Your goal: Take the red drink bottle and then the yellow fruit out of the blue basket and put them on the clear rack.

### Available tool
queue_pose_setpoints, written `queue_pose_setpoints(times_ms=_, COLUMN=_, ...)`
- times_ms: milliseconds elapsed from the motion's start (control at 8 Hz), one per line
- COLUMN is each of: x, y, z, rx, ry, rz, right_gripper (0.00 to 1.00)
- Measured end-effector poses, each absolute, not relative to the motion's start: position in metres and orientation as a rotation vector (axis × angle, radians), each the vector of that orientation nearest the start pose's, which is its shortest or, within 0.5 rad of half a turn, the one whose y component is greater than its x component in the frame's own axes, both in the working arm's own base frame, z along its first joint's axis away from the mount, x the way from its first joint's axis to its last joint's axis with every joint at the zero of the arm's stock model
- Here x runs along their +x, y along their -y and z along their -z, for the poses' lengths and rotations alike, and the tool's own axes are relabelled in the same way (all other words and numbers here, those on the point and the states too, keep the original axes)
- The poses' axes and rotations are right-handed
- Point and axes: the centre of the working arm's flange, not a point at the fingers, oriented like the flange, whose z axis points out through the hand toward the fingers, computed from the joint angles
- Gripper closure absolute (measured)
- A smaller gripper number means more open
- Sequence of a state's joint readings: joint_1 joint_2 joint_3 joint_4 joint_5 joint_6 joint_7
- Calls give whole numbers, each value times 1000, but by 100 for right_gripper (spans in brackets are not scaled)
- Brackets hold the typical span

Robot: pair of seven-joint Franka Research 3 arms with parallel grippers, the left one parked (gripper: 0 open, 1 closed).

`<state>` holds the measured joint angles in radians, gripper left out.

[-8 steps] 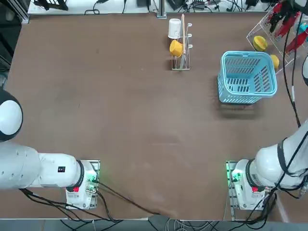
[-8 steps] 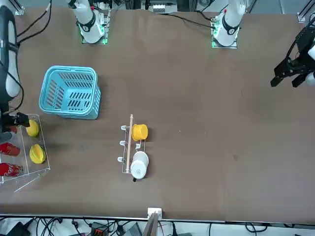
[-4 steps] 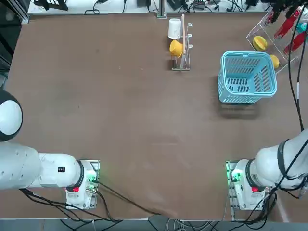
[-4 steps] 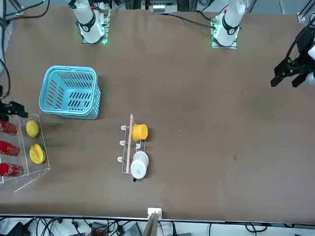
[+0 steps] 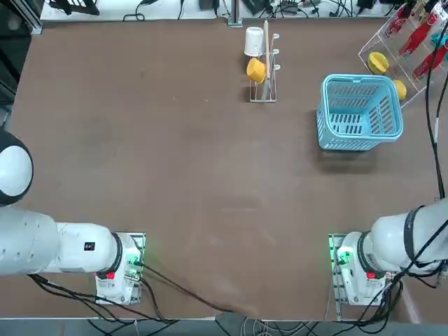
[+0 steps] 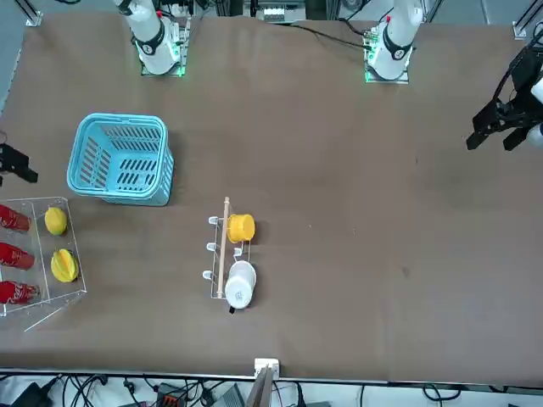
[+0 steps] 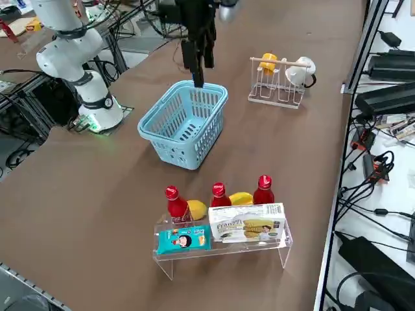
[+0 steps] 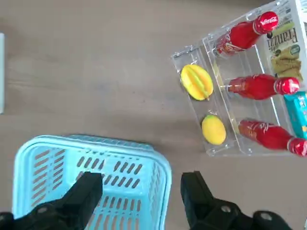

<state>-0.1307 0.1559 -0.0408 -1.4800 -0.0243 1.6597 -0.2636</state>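
Front view: rack (image 6: 53, 296) edge cut off.

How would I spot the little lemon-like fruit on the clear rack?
Find the blue basket, then the clear rack beside it. Two yellow fruits sit there near the red bottles; yours is plain yellow all over, while its neighbour shows darker streaks.

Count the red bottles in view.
3, all on the clear rack: one by the lemon, one by the striped yellow fruit, one between those two. None shows in the basket.
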Motion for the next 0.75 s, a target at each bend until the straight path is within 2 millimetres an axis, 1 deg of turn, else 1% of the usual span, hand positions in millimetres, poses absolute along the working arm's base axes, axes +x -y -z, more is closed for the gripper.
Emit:
queue_pose_setpoints(times_ms=250, x=584, y=75, z=-609, rx=-3169, ry=59, rz=-3, right_gripper=0)
queue_pose_setpoints(times_ms=375, x=578, y=65, z=-617, rx=-3169, ry=21, rz=0, right_gripper=0)
queue_pose_setpoints(times_ms=625, x=569, y=59, z=-629, rx=-3170, ry=6, rz=20, right_gripper=0)
queue_pose_setpoints(times_ms=750, x=565, y=55, z=-630, rx=-3170, ry=11, rz=16, right_gripper=0)
